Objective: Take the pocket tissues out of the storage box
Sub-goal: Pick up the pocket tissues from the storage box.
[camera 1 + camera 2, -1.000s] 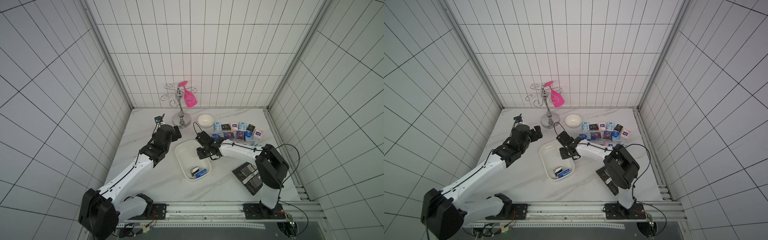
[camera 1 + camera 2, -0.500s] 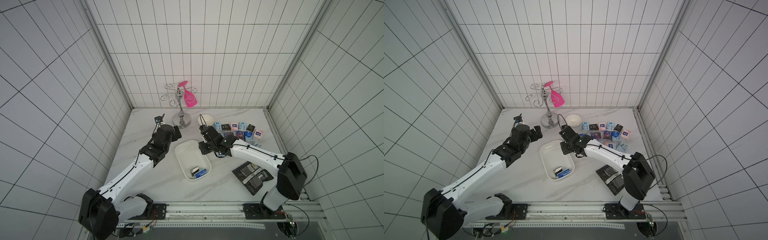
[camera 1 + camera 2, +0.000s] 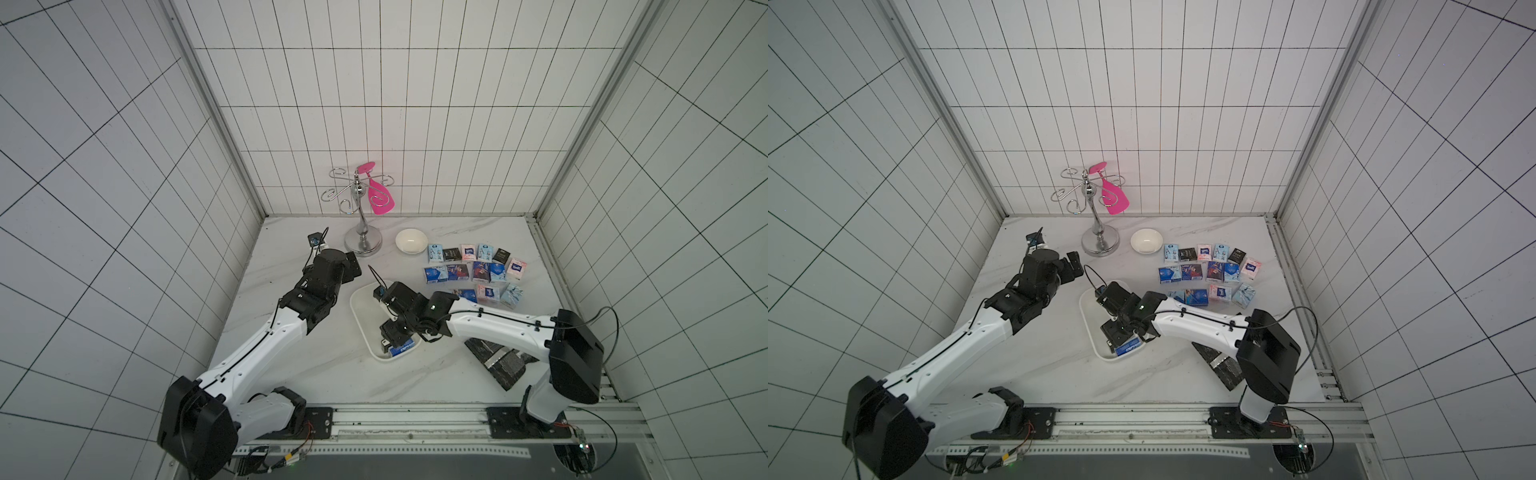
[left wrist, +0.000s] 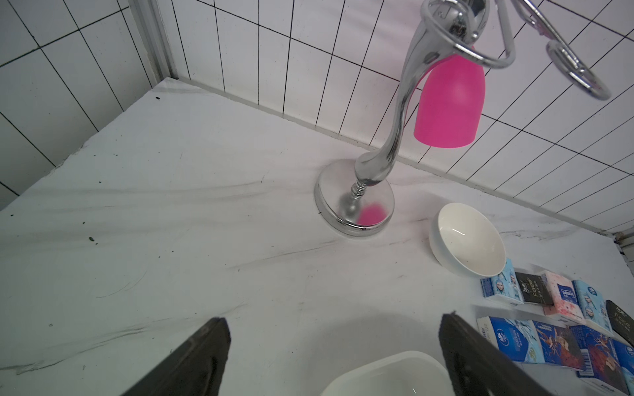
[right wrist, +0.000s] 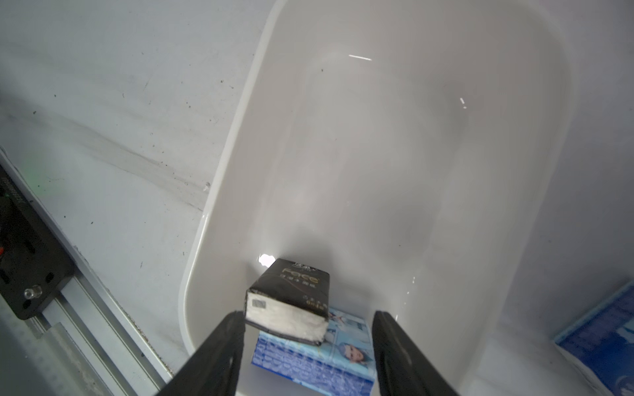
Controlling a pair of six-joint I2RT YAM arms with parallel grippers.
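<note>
The storage box (image 3: 360,309) (image 3: 1089,318) is a shallow white tray at mid-table. At its near end lie two pocket tissues: a black packet (image 5: 291,291) resting tilted on a light blue one (image 5: 315,353) (image 3: 402,350). My right gripper (image 5: 308,313) (image 3: 392,334) hangs open over that end. Its fingers stand on either side of the pair, one close beside the black packet's corner. Several more pocket tissues (image 3: 473,270) (image 3: 1208,270) lie in rows on the table to the right. My left gripper (image 4: 333,318) (image 3: 353,266) is open and holds nothing, just beyond the box's far end (image 4: 387,373).
A chrome stand (image 3: 362,245) with a pink cup (image 4: 449,103) hung on it stands at the back, with a small white bowl (image 3: 411,241) beside it. Black-and-silver pouches (image 3: 498,361) lie under my right arm. A metal rail runs along the table's front edge.
My right gripper has moved from the box's far right side to its near end, over the two packets, and its jaws have widened. The left arm has not moved.
</note>
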